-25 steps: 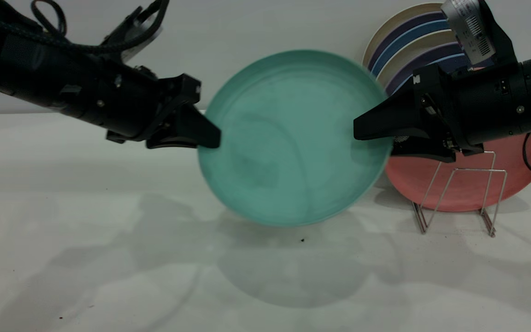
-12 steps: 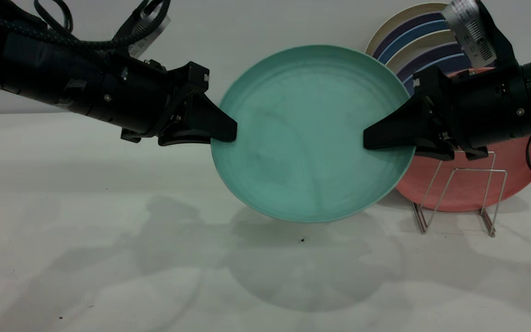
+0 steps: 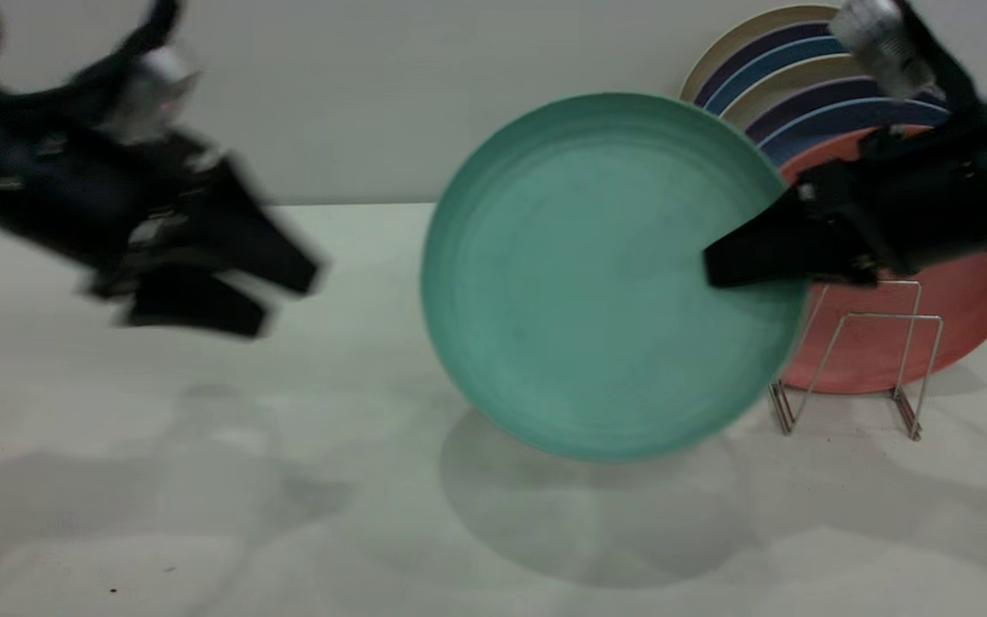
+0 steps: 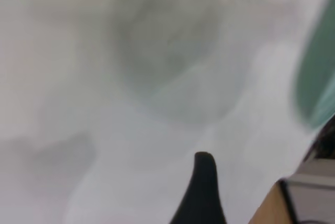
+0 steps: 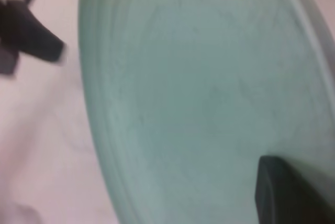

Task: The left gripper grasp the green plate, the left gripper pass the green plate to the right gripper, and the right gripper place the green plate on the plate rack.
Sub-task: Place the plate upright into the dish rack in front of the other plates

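Note:
The round teal-green plate (image 3: 605, 274) hangs on edge above the table, facing the exterior camera. My right gripper (image 3: 716, 266) is shut on its right rim; one black finger (image 5: 282, 192) lies on the plate's face (image 5: 199, 93) in the right wrist view. My left gripper (image 3: 288, 300) is open and empty, well to the left of the plate and apart from it. The left wrist view shows one black finger (image 4: 201, 187) and a sliver of the green plate (image 4: 314, 88). The silver wire plate rack (image 3: 853, 360) stands on the table just right of the plate's lower edge.
A salmon-pink plate (image 3: 956, 326) leans in the rack behind the right gripper. Blue and cream plates (image 3: 785, 77) stand behind it against the wall. The white table (image 3: 288, 480) stretches to the left and front.
My left gripper has let go of the plate's left rim, opened and pulled back to the left. The plate has shifted right and slightly down with my right gripper, toward the rack.

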Robot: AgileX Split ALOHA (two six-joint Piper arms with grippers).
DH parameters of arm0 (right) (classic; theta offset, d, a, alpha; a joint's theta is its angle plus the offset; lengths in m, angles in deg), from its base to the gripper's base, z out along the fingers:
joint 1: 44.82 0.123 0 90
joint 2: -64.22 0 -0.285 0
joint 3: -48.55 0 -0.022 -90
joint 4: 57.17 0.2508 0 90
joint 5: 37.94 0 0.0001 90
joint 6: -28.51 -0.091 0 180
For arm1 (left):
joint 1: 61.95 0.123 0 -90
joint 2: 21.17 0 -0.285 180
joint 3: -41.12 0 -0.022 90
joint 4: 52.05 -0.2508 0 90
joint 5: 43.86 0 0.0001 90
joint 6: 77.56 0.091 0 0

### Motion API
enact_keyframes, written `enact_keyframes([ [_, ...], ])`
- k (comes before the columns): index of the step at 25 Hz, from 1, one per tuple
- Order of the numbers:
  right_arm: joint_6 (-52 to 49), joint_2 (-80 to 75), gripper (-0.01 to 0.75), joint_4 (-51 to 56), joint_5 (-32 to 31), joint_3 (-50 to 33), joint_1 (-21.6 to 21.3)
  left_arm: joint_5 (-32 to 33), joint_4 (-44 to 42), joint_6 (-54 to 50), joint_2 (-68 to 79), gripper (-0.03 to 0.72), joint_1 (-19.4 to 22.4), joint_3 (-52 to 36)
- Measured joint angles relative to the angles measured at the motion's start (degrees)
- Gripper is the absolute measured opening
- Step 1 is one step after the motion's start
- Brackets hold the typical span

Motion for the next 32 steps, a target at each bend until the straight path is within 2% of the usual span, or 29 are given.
enact_keyframes([
  [3,1.7,6.5,0.089,-11.9,5.6,1.5,-0.1,-2.8,-9.5,-8.9,-2.3,0.650,4.6,0.1],
  [6,-0.9,14.0,0.089,-26.4,10.3,3.3,0.0,-5.3,-18.2,-18.3,-3.3,0.587,7.1,1.3],
  [11,-8.6,20.8,0.089,-48.0,10.2,8.9,0.0,-5.5,-31.8,-30.4,-3.4,0.550,7.6,4.0],
  [16,-13.2,20.8,0.089,-63.5,10.0,15.5,0.0,-5.5,-39.4,-37.4,-3.5,0.546,7.6,4.3],
  [24,-13.8,18.4,0.088,-71.2,15.0,18.7,0.0,-5.4,-40.8,-38.9,-3.5,0.545,7.6,4.3],
  [32,-15.6,14.0,0.088,-74.0,15.4,18.7,0.0,-5.4,-40.9,-38.9,-3.5,0.543,7.6,4.3],
])
